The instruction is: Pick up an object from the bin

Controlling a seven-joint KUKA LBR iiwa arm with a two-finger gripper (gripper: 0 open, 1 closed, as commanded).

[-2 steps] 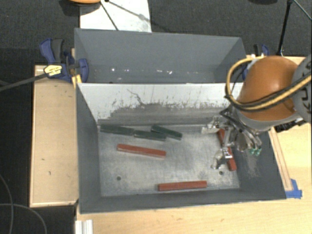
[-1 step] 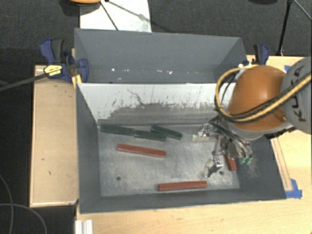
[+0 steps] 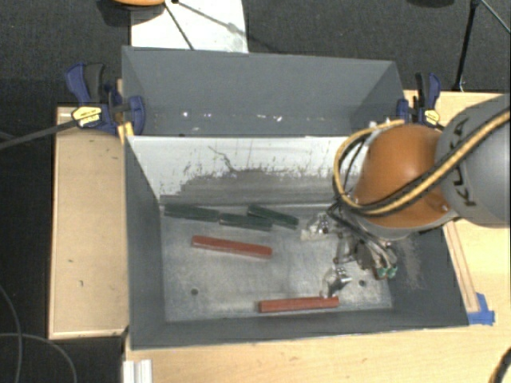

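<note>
My gripper (image 3: 337, 282) hangs low over the right part of the bin floor, its fingertips just above the right end of a reddish-brown flat stick (image 3: 298, 304) that lies along the front wall. Nothing shows between the fingers. A second reddish-brown stick (image 3: 231, 247) lies further left in the middle of the floor. Behind it lie dark green sticks (image 3: 243, 221), one (image 3: 272, 215) reaching toward the gripper.
The arm with its orange cover and cables comes in from the right and hides the right rear part of the floor. The bin walls slope steeply on all sides. A small dark speck (image 3: 194, 293) lies at the front left.
</note>
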